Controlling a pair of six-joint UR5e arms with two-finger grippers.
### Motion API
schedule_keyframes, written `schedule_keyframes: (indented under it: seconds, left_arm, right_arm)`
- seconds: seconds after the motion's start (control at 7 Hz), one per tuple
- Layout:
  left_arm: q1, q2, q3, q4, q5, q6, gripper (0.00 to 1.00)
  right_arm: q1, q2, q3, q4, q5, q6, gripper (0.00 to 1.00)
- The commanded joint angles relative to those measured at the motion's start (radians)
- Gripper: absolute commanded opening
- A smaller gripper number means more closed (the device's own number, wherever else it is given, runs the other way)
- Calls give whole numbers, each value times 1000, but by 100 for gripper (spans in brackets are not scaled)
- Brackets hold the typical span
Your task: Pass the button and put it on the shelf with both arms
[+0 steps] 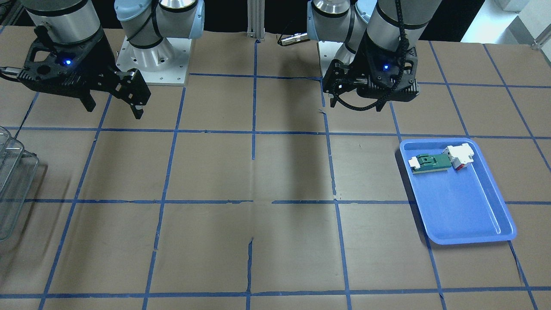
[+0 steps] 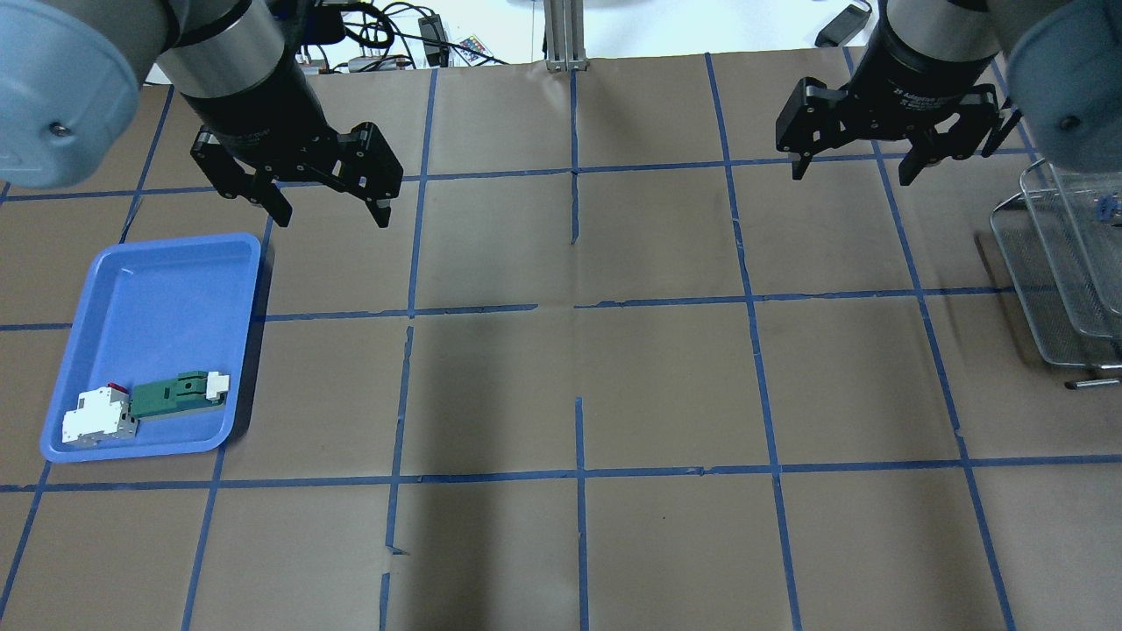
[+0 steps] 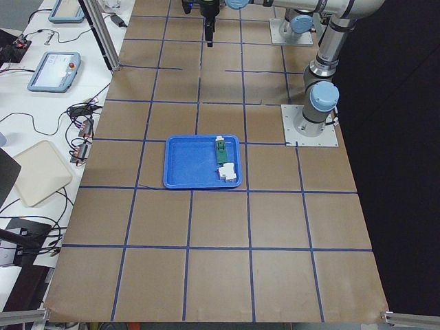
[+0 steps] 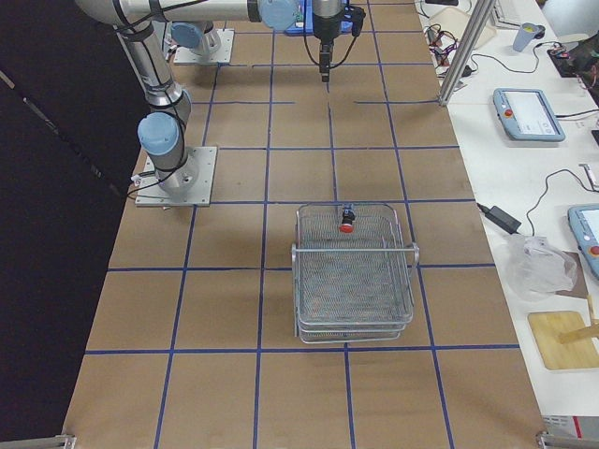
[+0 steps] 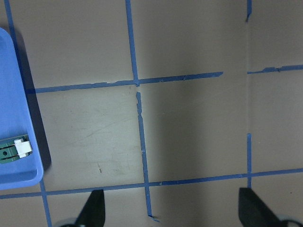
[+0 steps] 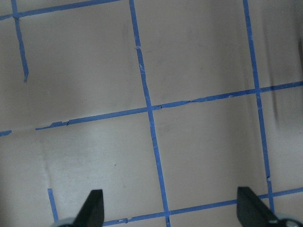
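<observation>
The button [image 4: 346, 224], lying on its side, sits on the top tier of the wire-mesh shelf [image 4: 354, 299], near its far edge. In the overhead view the shelf [image 2: 1043, 289] stands at the right table edge, with a small bluish bit of the button [image 2: 1107, 209] on it. The shelf also shows in the front-facing view [image 1: 13, 181]. My right gripper [image 2: 852, 173] [image 1: 114, 111] [image 6: 170, 210] hangs open and empty above the table, left of the shelf. My left gripper [image 2: 329, 206] [image 1: 356, 105] [image 5: 173, 210] hangs open and empty beyond the tray's far right corner.
A blue tray [image 2: 149, 298] [image 1: 469, 215] [image 3: 185, 165] [image 5: 12, 94] lies at the left table side. It holds a green-and-white flat part [image 2: 175, 394] and a white block with red [image 2: 96, 416]. Brown paper with blue tape grid covers the table.
</observation>
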Motion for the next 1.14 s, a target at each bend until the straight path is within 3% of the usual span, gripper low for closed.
schedule_keyframes:
  seconds: [0.0,1.0]
  left_arm:
    - [0,0,2,0,-1,0,100]
    - [0,3,0,0,-1,3,100]
  right_arm:
    - [32,1,5,0,10,51,100]
    - [32,-2,21,-3,10,51,100]
